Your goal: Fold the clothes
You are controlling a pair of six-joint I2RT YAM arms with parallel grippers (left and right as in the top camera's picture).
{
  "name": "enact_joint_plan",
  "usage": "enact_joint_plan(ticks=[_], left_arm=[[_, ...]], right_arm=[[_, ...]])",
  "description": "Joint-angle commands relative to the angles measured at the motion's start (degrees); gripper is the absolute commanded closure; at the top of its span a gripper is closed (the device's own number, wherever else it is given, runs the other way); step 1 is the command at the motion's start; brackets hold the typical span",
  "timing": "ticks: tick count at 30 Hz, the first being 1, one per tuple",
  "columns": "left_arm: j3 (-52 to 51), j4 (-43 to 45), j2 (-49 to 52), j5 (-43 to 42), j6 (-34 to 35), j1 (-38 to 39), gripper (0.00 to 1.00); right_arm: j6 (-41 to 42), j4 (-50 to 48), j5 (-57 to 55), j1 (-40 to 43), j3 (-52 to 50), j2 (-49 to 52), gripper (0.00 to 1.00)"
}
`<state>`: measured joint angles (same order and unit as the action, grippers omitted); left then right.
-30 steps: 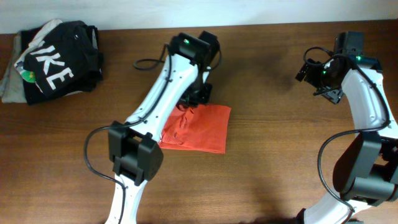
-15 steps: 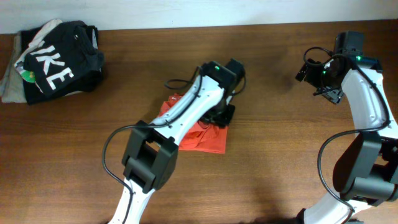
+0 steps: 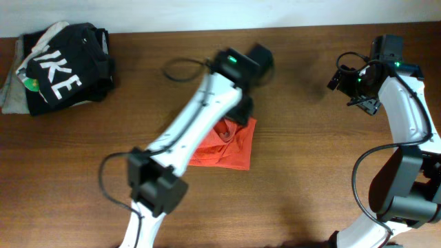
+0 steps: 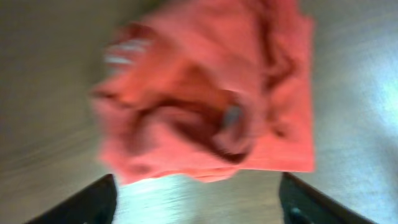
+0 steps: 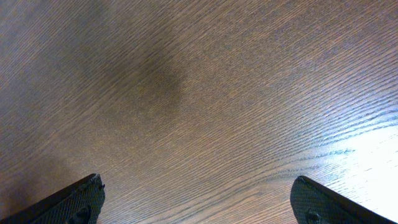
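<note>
The clothes, a red-orange T-shirt (image 3: 231, 146), lie in a rumpled folded bundle on the wooden table (image 3: 310, 172) near its middle. My left gripper (image 3: 240, 110) hovers over the bundle's far edge, blurred by motion. In the left wrist view the shirt (image 4: 205, 93) fills the upper frame, creased, with a small pale mark near its centre. My left gripper (image 4: 198, 190) is open, its dark fingertips (image 4: 99, 196) wide apart over bare wood, nothing between them. My right gripper (image 3: 355, 86) hangs at the far right; in its wrist view my right gripper (image 5: 198, 193) is open above bare table.
A black garment with big white letters (image 3: 65, 65) is heaped at the back left corner, on top of a grey-beige garment (image 3: 9, 93). The table's far edge meets a pale wall (image 3: 207, 14).
My left gripper went from shut to open and let go of the shirt after carrying a layer to the right; it has pulled back toward the far edge. The right arm is still.
</note>
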<state>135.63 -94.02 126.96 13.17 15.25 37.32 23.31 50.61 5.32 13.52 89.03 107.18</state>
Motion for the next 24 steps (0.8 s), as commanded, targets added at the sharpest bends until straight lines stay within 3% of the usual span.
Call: enact_joint_plan(ticks=[1,5,14,22,24], left_arm=[[2.32,-2.71,-2.34,-0.85,0.70,-9.14,0.01],[-4.11,-1.70,-1.84,-17.27,-6.64,-17.86,0.01],[-22.14,14.78,-1.81,-31.54,-19.52,-17.73,0.01],[-26.58,16.00,-1.70,-31.65,-20.33,-16.20,0.01],[-26.62,15.91,-1.70,-31.89,-21.38,-16.06,0.11]], right_arm=[[-0.52,0.00,-1.09,0.02,0.44,-0.85,0.01],[-0.52,0.00,-1.09,0.02,0.44,-0.85,0.01],[-0.52,0.00,-1.09,0.02,0.44,-0.85,0.01],[-0.52,0.00,-1.09,0.02,0.44,-0.85,0.01],[-0.52,0.00,-1.09,0.02,0.44,-0.85,0.01]])
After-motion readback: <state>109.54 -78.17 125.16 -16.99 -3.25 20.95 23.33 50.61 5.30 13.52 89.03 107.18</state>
